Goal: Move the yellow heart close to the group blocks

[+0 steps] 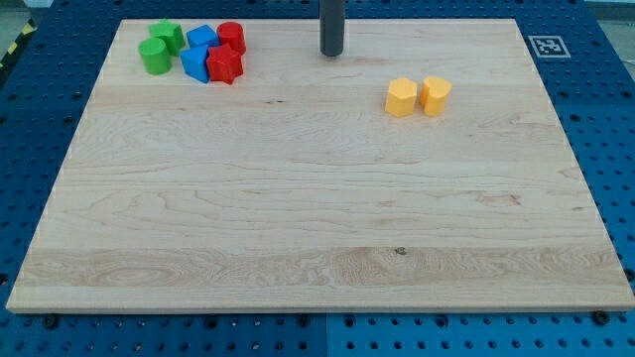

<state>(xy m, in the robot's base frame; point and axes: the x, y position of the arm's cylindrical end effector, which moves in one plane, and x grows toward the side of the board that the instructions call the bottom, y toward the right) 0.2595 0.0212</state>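
The yellow heart (435,94) sits at the upper right of the wooden board (317,238), just right of a yellow hexagon-like block (401,98). A group of blocks sits at the top left: two green (154,57) (168,36), two blue (202,38) (195,62), a red star-like block (225,64) and a red cylinder (232,37). My tip (331,53) is near the top edge, between the group and the yellow pair, up and left of the yellow hexagon, touching no block.
A black-and-white marker tag (548,46) sits at the board's top right corner. The board lies on a blue perforated table (615,119).
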